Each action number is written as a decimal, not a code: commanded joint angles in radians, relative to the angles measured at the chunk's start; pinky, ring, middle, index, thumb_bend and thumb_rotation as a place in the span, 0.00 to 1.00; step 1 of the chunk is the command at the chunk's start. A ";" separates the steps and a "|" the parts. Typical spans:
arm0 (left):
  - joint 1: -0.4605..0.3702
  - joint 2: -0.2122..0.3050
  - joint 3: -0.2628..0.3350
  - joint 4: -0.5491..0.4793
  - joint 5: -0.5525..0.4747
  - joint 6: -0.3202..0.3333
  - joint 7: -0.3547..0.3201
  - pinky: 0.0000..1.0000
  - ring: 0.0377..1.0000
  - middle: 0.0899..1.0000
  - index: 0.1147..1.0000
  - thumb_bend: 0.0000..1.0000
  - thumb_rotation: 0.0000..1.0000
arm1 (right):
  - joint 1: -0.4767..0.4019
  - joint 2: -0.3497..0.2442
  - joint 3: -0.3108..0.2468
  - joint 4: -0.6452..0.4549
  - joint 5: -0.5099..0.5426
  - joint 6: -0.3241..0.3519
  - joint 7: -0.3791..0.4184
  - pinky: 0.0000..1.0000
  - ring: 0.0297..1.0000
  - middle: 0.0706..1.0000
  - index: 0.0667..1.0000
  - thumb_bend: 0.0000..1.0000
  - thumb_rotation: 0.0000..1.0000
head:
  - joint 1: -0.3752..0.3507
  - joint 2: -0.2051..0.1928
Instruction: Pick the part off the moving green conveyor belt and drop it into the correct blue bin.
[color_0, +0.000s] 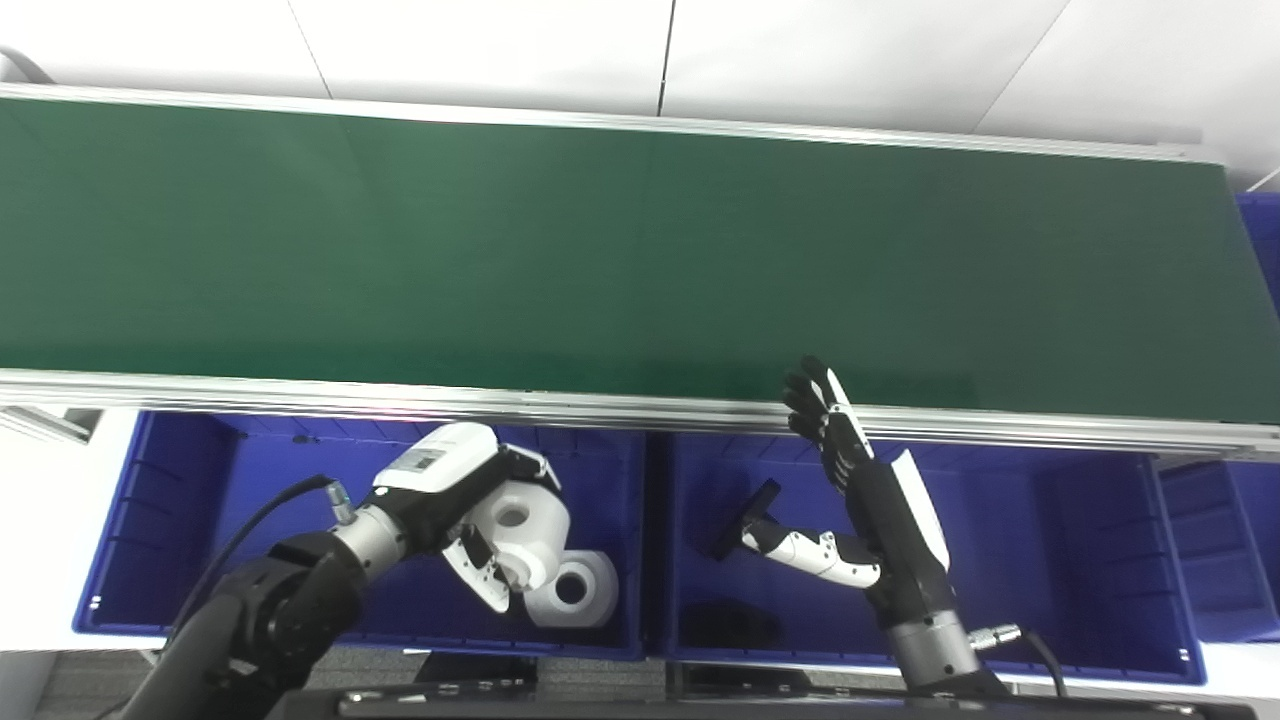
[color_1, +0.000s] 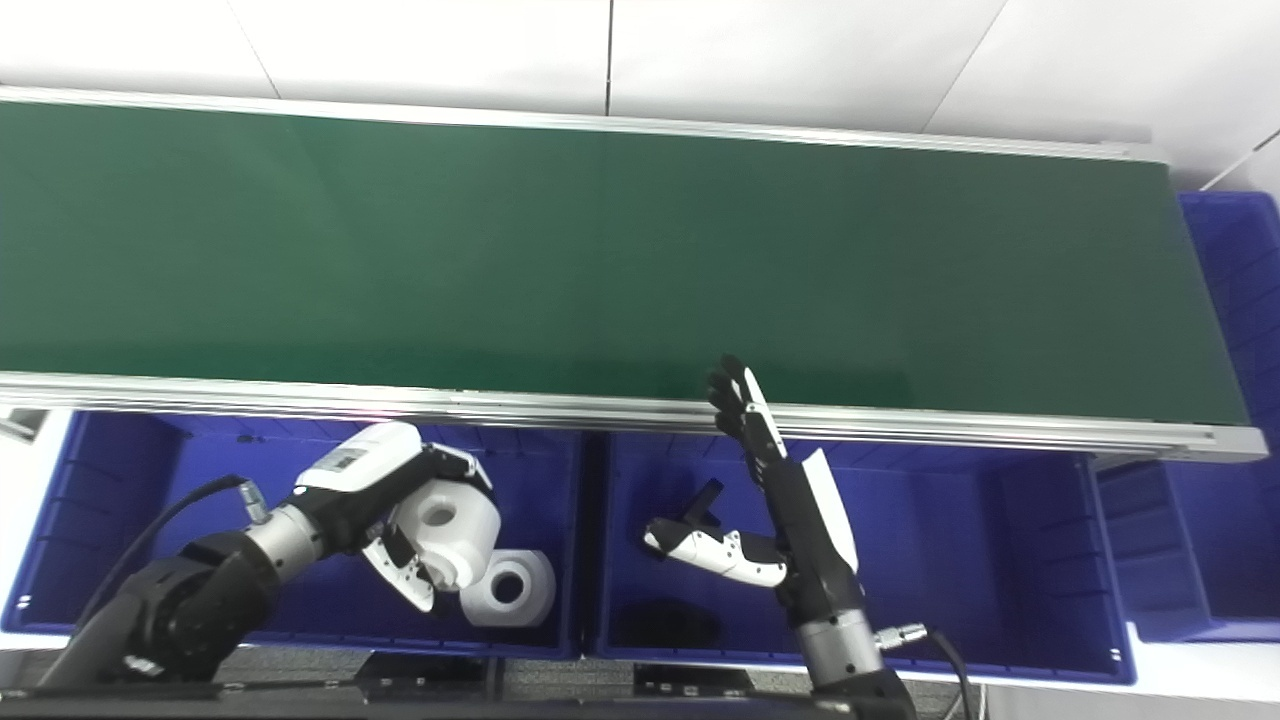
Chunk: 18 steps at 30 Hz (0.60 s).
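The long green conveyor belt (color_0: 620, 250) carries nothing. Below it, the left blue plastic bin (color_0: 180, 520) holds a white plastic ring-shaped part (color_0: 575, 590). Over that bin the left hand (color_0: 470, 510) has its fingers (color_0: 485, 575) wrapped around a second white ring-shaped part (color_0: 520, 520). Over the right blue plastic bin (color_0: 1060, 560), the right hand (color_0: 860, 490) is spread, holding nothing. No writing is legible.

The conveyor belt (color_0: 620, 250) is plain dark green, edged by silver metal rails (color_0: 640, 408). The bins (color_0: 1080, 560) below it are deep blue. Two cylindrical parts, one (color_0: 520, 520) held and one (color_0: 575, 590) lying in the left bin, are white. The left hand (color_0: 470, 510) is white and black; the right hand (color_0: 850, 480) is black with white panels. The wall (color_0: 700, 50) behind is white.
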 joint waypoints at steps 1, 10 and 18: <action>-0.025 0.014 -0.027 -0.058 0.114 0.046 -0.061 0.97 0.88 0.84 0.80 0.52 0.88 | 0.008 0.001 -0.005 -0.026 0.015 0.004 -0.001 0.91 0.94 0.95 1.00 0.86 0.53 | 0.001 0.001; 0.010 -0.003 -0.006 -0.138 0.203 0.114 -0.110 1.00 1.00 0.99 0.97 0.67 1.00 | 0.017 0.008 -0.005 -0.029 -0.012 0.001 -0.010 0.90 0.93 0.94 1.00 0.87 0.54 | -0.013 -0.013; 0.128 -0.046 0.148 -0.121 -0.403 -0.104 0.081 1.00 1.00 1.00 0.99 0.71 0.81 | 0.043 0.017 -0.007 -0.039 -0.029 -0.002 -0.017 0.91 0.93 0.94 1.00 0.88 0.56 | -0.017 -0.038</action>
